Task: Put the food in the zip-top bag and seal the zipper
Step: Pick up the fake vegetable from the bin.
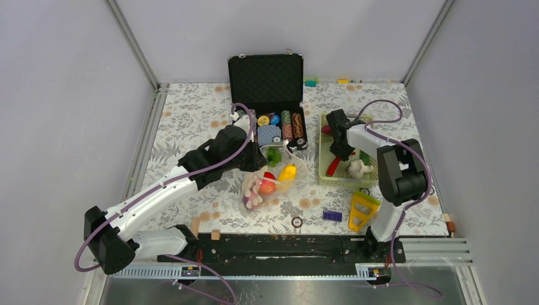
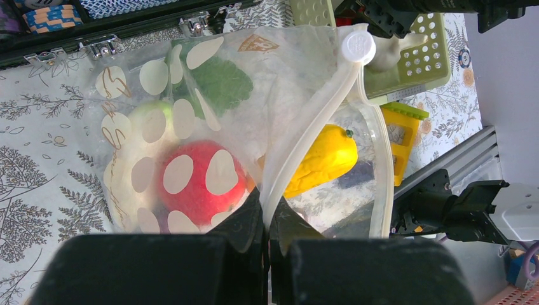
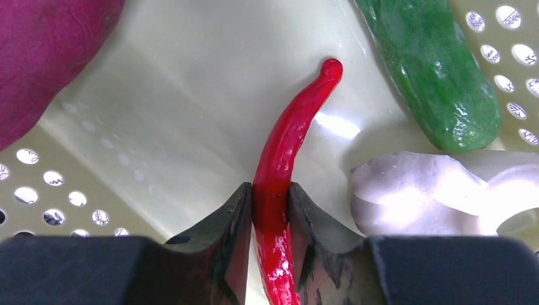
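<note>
Loading is the step in hand: one basket (image 1: pixel 347 183) sits right of the one clear bag (image 1: pixel 272 188), which lies mid-table with its mouth unsealed. The left gripper (image 2: pixel 267 213) is pinched tight on the bag's zipper (image 2: pixel 304 136), and the right gripper (image 3: pixel 272 197) is closed snugly around a red chili (image 3: pixel 293 124) down in the basket. Next, I judge, the chili must be lifted and carried into the held-open mouth. It is one of four pieces left there, with one purple piece (image 3: pixel 44 51), one green cucumber (image 3: pixel 432 76) and one white piece (image 3: pixel 419 190), while the bag shows at least three: red ball (image 2: pixel 197 184), yellow piece (image 2: pixel 321 159), green leaf (image 2: pixel 219 82).
</note>
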You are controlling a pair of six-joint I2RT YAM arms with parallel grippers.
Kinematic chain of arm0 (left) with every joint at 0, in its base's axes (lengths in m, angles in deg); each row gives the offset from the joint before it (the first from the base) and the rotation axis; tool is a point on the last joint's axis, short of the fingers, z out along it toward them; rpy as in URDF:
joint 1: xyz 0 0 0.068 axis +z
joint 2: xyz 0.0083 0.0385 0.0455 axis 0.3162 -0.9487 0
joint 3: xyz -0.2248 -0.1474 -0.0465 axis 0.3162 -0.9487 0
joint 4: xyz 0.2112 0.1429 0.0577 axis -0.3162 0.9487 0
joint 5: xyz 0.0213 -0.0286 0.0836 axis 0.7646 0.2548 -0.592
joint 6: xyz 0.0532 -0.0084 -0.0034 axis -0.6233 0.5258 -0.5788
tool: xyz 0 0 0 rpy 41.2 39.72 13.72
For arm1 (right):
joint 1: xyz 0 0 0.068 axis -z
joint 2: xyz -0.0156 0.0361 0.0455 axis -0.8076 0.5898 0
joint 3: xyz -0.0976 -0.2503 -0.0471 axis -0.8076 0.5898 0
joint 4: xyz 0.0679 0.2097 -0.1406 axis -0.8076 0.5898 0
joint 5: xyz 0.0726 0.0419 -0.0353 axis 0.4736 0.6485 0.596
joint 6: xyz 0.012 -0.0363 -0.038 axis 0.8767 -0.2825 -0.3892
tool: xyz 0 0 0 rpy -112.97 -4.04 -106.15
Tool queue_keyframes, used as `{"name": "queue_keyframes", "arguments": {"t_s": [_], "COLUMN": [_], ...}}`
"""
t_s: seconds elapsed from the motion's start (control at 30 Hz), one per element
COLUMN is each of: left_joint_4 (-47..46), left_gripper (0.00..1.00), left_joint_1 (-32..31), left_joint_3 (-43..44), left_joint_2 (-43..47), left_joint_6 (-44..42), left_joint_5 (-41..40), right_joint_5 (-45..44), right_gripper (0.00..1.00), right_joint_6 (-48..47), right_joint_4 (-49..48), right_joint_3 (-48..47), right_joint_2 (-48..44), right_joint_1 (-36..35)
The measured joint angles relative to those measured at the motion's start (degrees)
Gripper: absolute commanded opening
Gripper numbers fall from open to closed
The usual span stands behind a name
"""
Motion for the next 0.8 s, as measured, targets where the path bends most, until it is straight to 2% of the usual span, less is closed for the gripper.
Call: {"name": "queue_keyframes", "arguments": {"t_s": [0.27, 0.4, 0.8], "left_joint_4": [0.0, 0.0, 0.1], "left_gripper": [0.0, 0.0, 0.0], "left_joint_1": [0.0, 0.0, 0.0], "left_joint_3": [0.0, 0.0, 0.0], "left_joint_2": [0.0, 0.0, 0.0], "left_joint_6": [0.0, 0.3, 0.5], "left_joint_5": [0.0, 0.0, 0.0], "right_joint_5": [0.0, -0.3, -0.9], "right_gripper": [0.14, 0.13, 0.12], "right_joint_6": [-0.6, -2.6, -11.9], "right_joint_4": [-2.3, -3.6, -15.0], "right_joint_3": [2.2, 3.8, 14.5], "right_joint_2": [-1.9, -5.7, -29.5], "right_joint_1": [0.2, 0.2, 0.2]}}
